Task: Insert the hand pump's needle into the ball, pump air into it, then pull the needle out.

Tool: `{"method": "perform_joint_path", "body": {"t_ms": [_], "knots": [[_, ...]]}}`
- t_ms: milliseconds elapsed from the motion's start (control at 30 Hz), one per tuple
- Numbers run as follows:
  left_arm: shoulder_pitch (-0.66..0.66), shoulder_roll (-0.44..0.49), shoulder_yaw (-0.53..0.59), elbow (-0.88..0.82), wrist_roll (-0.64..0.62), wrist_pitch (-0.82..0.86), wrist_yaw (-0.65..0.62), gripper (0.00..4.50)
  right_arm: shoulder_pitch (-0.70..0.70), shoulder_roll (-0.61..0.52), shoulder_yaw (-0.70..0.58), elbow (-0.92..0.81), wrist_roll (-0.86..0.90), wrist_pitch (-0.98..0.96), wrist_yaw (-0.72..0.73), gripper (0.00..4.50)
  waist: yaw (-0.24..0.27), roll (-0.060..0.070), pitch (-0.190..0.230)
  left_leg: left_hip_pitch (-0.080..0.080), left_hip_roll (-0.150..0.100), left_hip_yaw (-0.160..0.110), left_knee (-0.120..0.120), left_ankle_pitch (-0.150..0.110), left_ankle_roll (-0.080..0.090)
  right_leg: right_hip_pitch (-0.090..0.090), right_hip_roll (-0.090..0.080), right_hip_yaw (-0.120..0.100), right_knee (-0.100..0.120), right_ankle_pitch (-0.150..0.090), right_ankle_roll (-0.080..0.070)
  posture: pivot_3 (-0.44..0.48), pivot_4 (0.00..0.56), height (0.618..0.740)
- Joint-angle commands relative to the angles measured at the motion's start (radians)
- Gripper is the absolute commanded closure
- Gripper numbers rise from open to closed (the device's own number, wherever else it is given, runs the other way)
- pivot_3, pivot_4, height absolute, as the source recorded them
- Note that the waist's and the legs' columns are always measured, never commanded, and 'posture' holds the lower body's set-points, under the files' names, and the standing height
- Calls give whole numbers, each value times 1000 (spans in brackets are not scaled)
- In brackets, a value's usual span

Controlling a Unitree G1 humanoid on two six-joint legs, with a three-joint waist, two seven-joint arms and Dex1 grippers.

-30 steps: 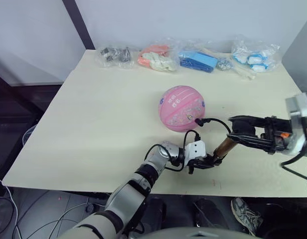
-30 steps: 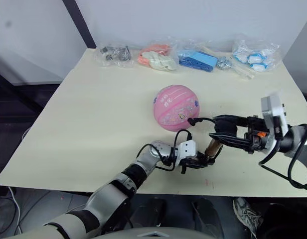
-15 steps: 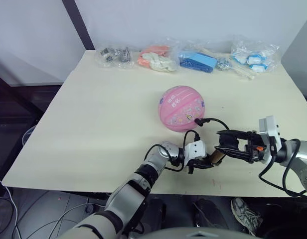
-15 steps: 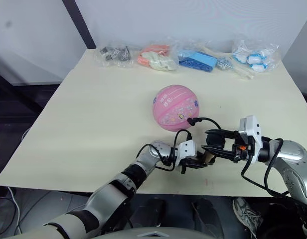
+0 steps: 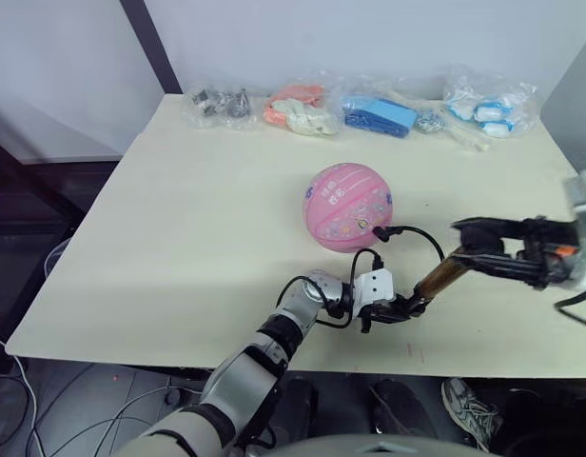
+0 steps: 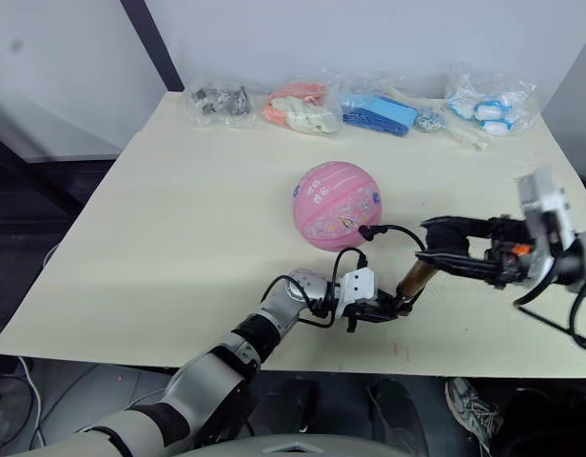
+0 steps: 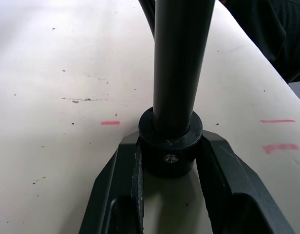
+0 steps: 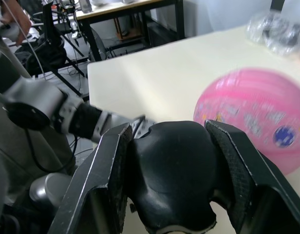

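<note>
Beside the ball (image 5: pixel 347 207), my left gripper (image 5: pixel 400 309) clamped on the hand pump (image 5: pixel 436 281) base, my right gripper (image 5: pixel 469 248) clenched round its handle, hose looping to ball.

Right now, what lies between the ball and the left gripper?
In the left eye view, the pump's thin black hose loops across bare table between the ball and the left gripper.

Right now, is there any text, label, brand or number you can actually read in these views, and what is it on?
None can be read.
Pink rubber ball: small printed marks and cartoon prints, too small and blurred to read.
Clear plastic bags at the cream table's far edge: no legible labels.
Red dashes on the table: marks, not text.
</note>
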Motion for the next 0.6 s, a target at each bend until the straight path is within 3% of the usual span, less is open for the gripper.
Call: {"method": "perform_joint_path", "body": {"t_ms": [33,267,600], "knots": [[27,28,-16,52,38,42,-3,3444,-58,-56,-116,-2,111,63,-10,2555,0,0,0,0,0,0,0,0,0,0,0,0,0,0,0,0,150,736],[22,27,-17,60,39,37,-5,3444,-113,-91,-132,19,190,141,-35,2555,0,0,0,-1,0,1,0,0,0,0,0,0,0,0,0,0,150,736],[22,28,-15,61,40,37,0,3444,66,63,129,-32,-129,-31,-23,2555,-1,-6,-4,2,1,1,0,0,0,1,1,0,0,0,1,0,150,736]]}}
